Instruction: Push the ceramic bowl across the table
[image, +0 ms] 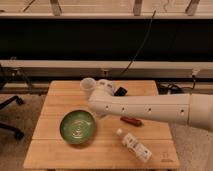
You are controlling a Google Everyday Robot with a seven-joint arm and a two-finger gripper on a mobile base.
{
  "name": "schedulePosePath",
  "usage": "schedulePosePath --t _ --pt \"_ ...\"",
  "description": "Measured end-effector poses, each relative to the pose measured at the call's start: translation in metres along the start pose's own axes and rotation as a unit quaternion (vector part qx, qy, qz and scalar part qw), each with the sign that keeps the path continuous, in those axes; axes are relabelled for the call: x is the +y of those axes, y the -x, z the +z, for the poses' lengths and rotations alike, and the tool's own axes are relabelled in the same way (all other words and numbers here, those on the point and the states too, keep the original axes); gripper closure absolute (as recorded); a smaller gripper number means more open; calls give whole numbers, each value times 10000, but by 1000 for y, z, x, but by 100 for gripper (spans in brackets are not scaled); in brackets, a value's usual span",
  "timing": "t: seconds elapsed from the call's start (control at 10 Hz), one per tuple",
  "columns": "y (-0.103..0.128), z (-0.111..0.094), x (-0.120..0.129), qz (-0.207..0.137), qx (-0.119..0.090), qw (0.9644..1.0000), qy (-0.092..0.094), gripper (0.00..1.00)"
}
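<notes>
The ceramic bowl (78,126) is wide, shallow and green, with pale rings inside. It sits on the left half of the light wooden table (55,150). My white arm reaches in from the right across the table's middle. The gripper (100,112) is at the arm's left end, well above the table and just right of the bowl's upper right rim. It is mostly hidden behind the arm's thick end. I cannot tell whether it touches the bowl.
A small white cup (87,85) stands at the back, behind the arm's end. A black object (120,91) lies beside it. A red-brown item (132,120) and a lying plastic bottle (135,146) are right of the bowl. An office chair (7,107) stands left of the table.
</notes>
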Motion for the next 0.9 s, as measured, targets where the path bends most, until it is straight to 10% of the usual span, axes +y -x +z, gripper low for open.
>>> schedulePosePath --t 0.9 --pt "-21 37 13 179 47 9982 573 20"
